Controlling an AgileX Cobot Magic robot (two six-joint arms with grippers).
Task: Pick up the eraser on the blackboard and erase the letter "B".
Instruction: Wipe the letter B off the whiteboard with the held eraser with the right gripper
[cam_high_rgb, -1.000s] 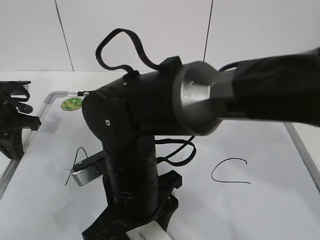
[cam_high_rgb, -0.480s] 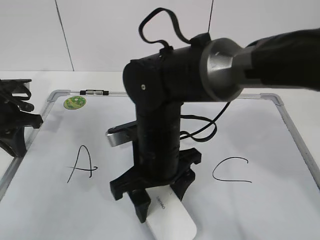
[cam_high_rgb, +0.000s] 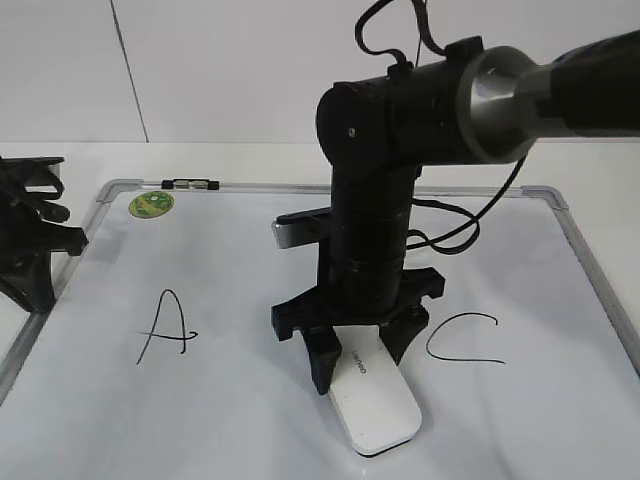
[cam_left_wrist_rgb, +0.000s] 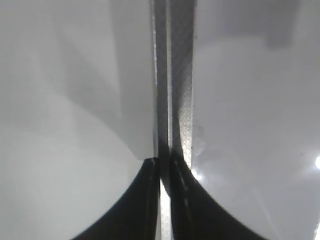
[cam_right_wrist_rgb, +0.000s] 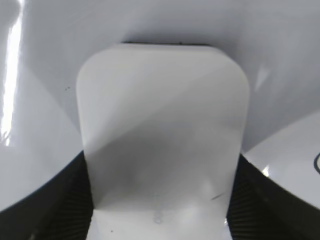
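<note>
The right gripper (cam_high_rgb: 362, 362) was clamped on the eraser (cam_high_rgb: 375, 402), whose flat base lay on the blackboard (cam_high_rgb: 230, 410) between the "A" (cam_high_rgb: 165, 328) and the "C" (cam_high_rgb: 463, 340). The left gripper (cam_left_wrist_rgb: 164, 200) sat by the board's left edge, fingers pressed together.

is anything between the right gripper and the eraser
No, nothing visible. The right gripper straddles the far end of the eraser, one finger on each long side, and the right wrist view shows the white block filling the gap between them. The eraser lies on the blackboard between the A and C.
</note>
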